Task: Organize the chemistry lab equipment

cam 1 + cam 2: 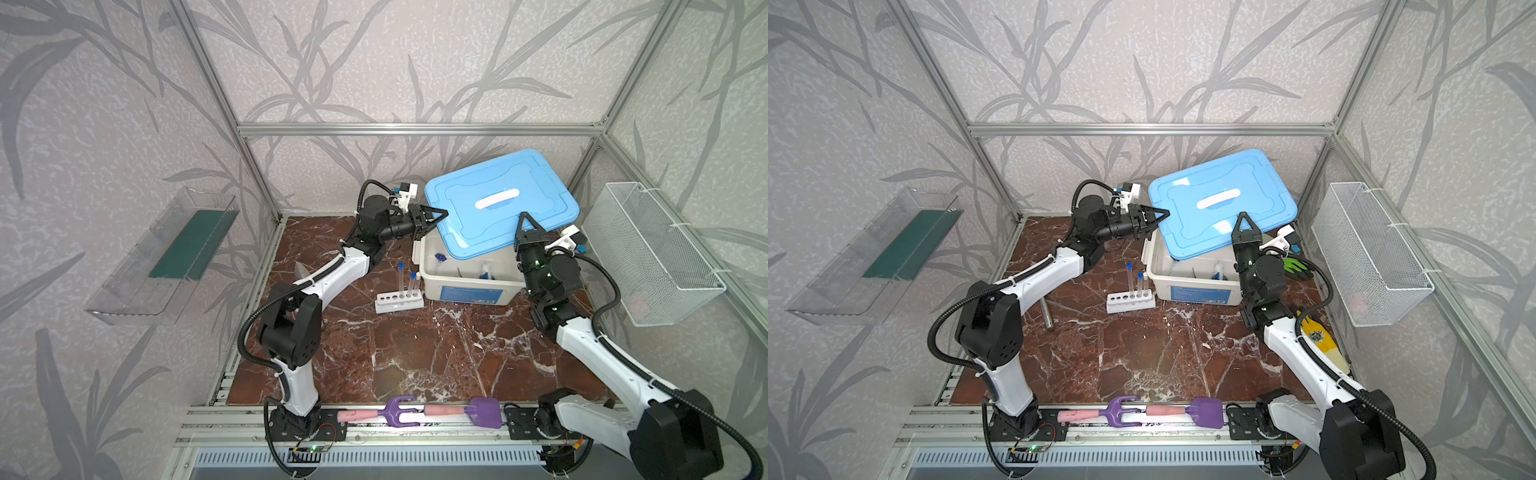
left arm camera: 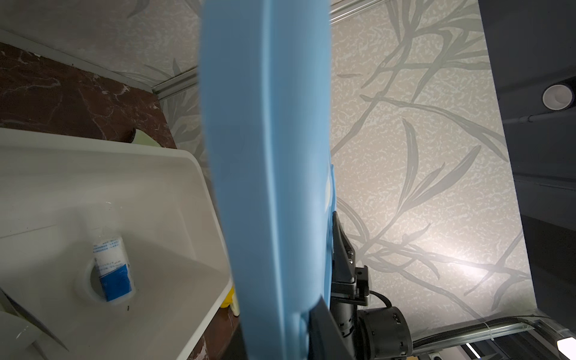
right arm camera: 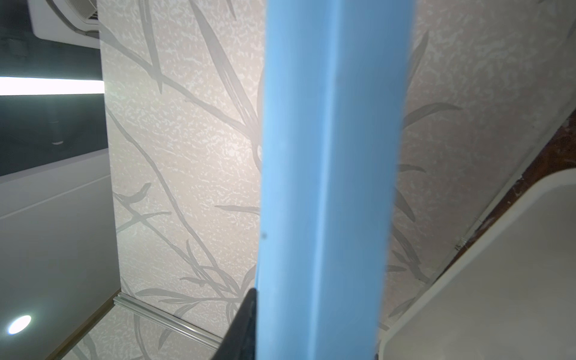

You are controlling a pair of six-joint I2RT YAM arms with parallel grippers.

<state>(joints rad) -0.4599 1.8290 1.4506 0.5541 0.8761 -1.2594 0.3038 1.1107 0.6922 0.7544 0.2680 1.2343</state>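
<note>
1. The white bin (image 1: 469,286) stands on the surface (image 1: 415,353) directly under both pairs of fingers. In it a white blue-labelled bottle (image 2: 113,271) leans with its lower end in a small white cup (image 2: 84,283). A small blue piece (image 1: 440,257) lies at the end nearest the left fingers.
2. The blue lid (image 1: 498,199) hangs tilted over the bin, raised off its rim and covering the far part.
3. The white six-hole rack (image 1: 399,301) stands on the surface below the left fingers, just beside the bin. Two blue-capped test tubes (image 1: 401,278) stand upright in it, next to open holes.
4. The left fingers (image 1: 440,214) are nearly closed and pinch one edge of the lid, with one finger over its top face.
5. The right fingers (image 1: 528,222) clasp the lid's near edge through a narrow gap. The left wrist view shows one finger (image 2: 343,249) flat on the top face and a dark finger against the rim.
6. Both wrist views are crossed by the lid seen edge-on and blurred, and the left fingers' own tips do not show there.
7. Beyond the right fingers, a green glove (image 1: 1298,268) and a yellow glove (image 1: 1320,336) are partly hidden by the arm.
8. The lid hides the far part of the bin.
</note>
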